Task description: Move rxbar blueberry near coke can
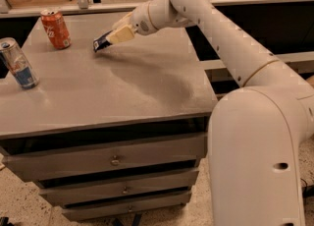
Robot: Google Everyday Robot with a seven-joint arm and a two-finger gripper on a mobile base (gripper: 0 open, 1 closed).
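The bar is held in the gripper, whose pale fingers are closed on its upper part, so only the dark lower end shows. It hangs tilted, that end pointing down and towards the left edge of the desk. The end sits very low over the top, above its own shadow; whether it touches the surface cannot be told.

The gripper is over the back part of the desk, left of the middle. The arm reaches in from the right edge.

The coke can stands upright near the back left corner, to the left of the bar and apart from it, with bare desk between them. A taller silver-and-blue can stands upright at the left edge, further forward, well away from both.

Judged from this, the task looks well along. The bar is picked up and carried most of the way to the coke can. What is left is to close the last gap if wanted, set the bar flat on the desk beside the can without knocking it, open the fingers and lift clear.
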